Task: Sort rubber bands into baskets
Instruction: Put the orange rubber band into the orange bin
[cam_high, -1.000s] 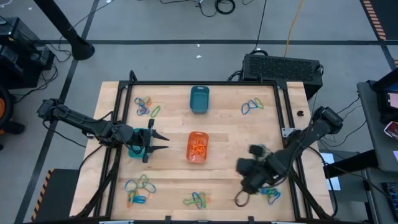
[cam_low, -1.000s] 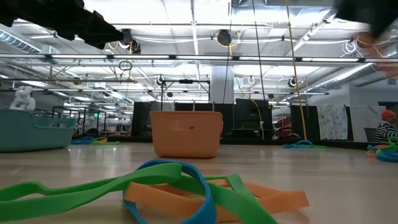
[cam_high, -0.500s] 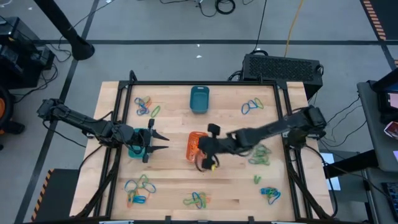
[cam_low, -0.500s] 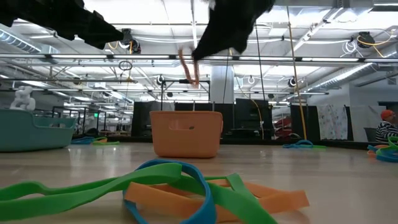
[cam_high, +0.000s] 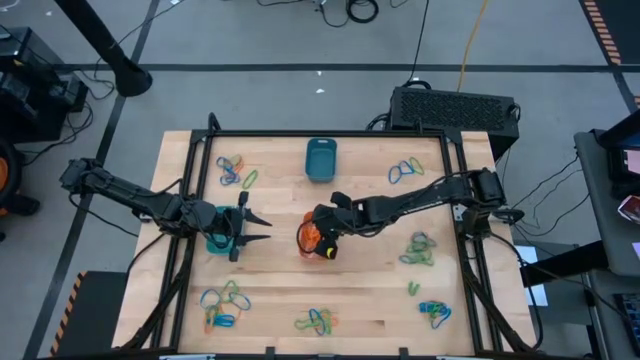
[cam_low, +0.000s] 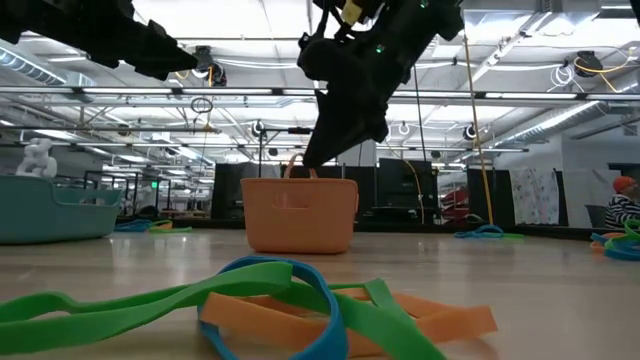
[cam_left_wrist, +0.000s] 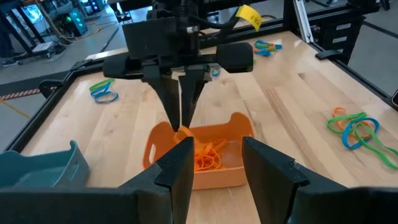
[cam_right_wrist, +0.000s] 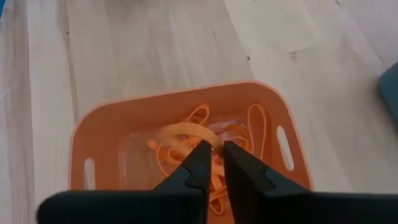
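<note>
The orange basket (cam_high: 317, 240) stands at the table's middle with several orange rubber bands (cam_right_wrist: 239, 134) in it. My right gripper (cam_high: 313, 236) points steeply down into it, its fingers a sliver apart, with an orange rubber band (cam_right_wrist: 180, 132) at their tips. My left gripper (cam_high: 262, 228) stands open and holds nothing, left of the orange basket and above the turquoise basket (cam_high: 217, 241). The dark teal basket (cam_high: 320, 160) stands at the far middle. My right gripper comes from above, slanting from the table's right, with its fingertips (cam_right_wrist: 203, 151) just over the orange band's loop (cam_right_wrist: 214, 142) inside the orange basket. I cannot tell whether the fingers touch the band. The band lies partly on the other bands in the basket.
Heaps of mixed rubber bands lie at the far left (cam_high: 235, 172), far right (cam_high: 405, 170), right (cam_high: 419, 248), near left (cam_high: 222, 305), near middle (cam_high: 318, 320) and near right (cam_high: 435, 313). A black frame (cam_high: 455, 180) borders the table.
My right gripper has swung from the near right corner toward the table's left, carrying an orange band that hung below its fingers. It then came down over the orange basket and tipped steeper, and the band now reaches into the basket.
</note>
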